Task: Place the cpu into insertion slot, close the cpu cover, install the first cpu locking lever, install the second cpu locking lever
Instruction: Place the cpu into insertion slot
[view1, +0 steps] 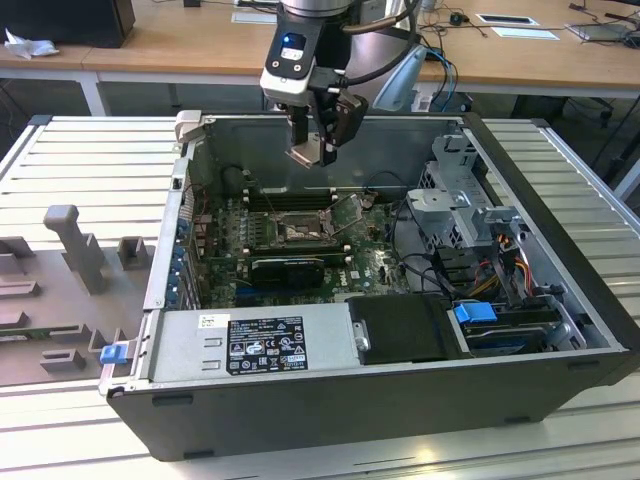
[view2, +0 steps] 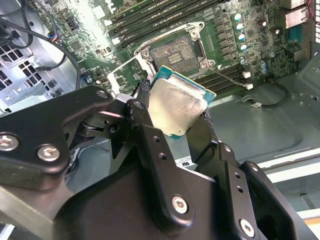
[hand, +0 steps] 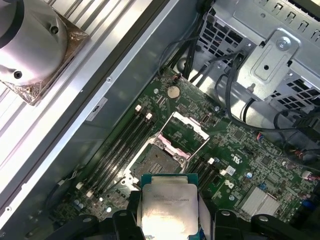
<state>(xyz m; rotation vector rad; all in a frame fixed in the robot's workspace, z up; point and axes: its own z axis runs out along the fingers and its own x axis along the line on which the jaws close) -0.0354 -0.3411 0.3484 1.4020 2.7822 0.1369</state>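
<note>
Two black fingers (view2: 150, 145) are clamped on opposite edges of the chip (view2: 177, 107), so you are carrying it in the air above the open computer case (view1: 300, 400), well clear of the green board (hand: 240, 160). In the first wrist view the socket (hand: 155, 161) lies beneath the chip with its dark centre bare, and the cover (hand: 192, 125) is swung up off it. Treat the chip as very light, thin and stiff. It will not bend, but I judge its smooth metal top to be slippery, so a loose pinch could let it twist or drop. The underside and the socket's contacts are probably the fragile parts. An edge hold like the present one looks right to me, with both faces untouched and only modest squeeze.
</note>
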